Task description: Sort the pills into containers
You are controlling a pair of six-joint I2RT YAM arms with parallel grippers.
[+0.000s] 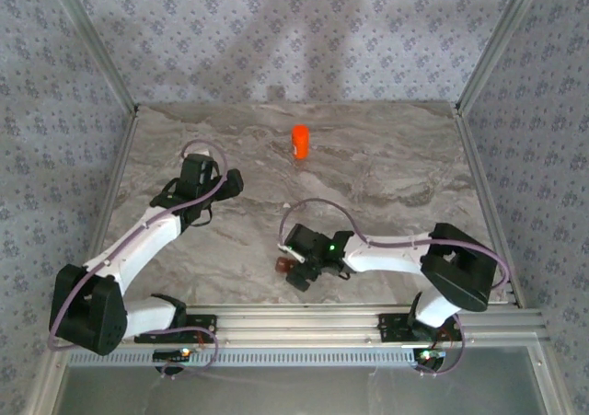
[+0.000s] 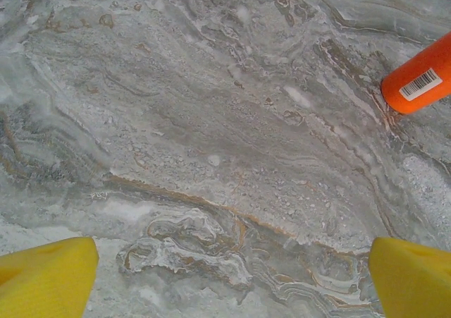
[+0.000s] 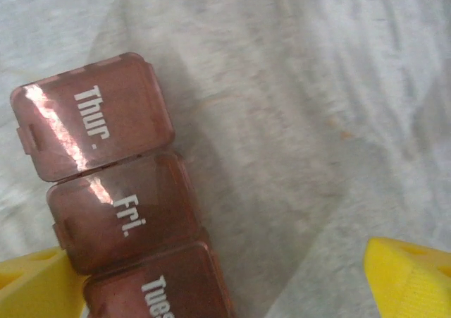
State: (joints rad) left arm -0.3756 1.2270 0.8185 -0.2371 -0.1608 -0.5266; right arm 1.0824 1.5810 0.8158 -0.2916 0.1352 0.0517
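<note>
Well, my right gripper (image 3: 225,284) is spread wide, one yellow pad (image 3: 32,286) touching the dark red-brown plastic strip of lidded containers (image 3: 120,191); my left gripper (image 2: 232,279) gapes open over the grey marble tabletop (image 2: 211,120), the bright orange cylindrical bottle (image 2: 419,84) lying nearby.

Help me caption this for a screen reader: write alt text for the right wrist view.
A dark red-brown pill box lies on a grey marble table, its shut lids reading Thur., Fri. and a cut-off Tues. Two yellow fingertips show at the bottom corners, wide apart, the lower-left one at the box's edge.
</note>
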